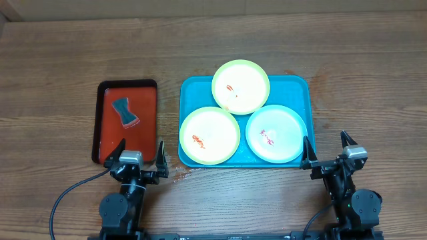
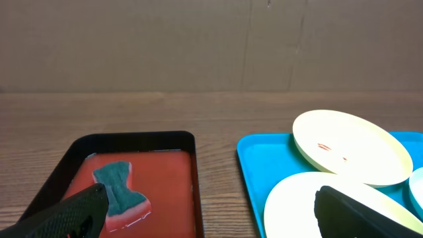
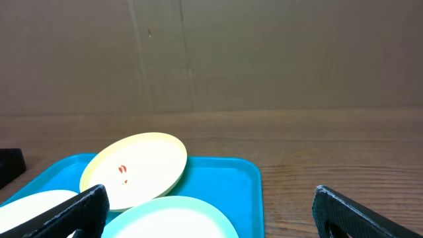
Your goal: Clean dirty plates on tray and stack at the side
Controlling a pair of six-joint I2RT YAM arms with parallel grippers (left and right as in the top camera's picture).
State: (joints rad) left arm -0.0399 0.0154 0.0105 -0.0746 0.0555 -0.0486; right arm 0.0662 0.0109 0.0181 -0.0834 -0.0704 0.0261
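Three plates lie on the turquoise tray [image 1: 300, 87]: a yellow-green one at the back [image 1: 241, 87], a yellow-green one at front left [image 1: 209, 135], and a light blue one at front right [image 1: 276, 134]. Each has small red smears. The back plate rests tilted on the other two. My left gripper [image 1: 141, 155] is open and empty at the near edge of the red tray. My right gripper [image 1: 327, 150] is open and empty just right of the turquoise tray's near right corner. The left wrist view shows the tray [image 2: 254, 165] and back plate [image 2: 350, 145]; the right wrist view shows them too [image 3: 231, 182] [image 3: 135, 162].
A smaller red tray with a black rim [image 1: 148, 107] stands left of the turquoise tray and holds a teal sponge [image 1: 125, 112], also in the left wrist view [image 2: 119, 188]. Bare wooden table lies around both trays. A brown wall stands at the back.
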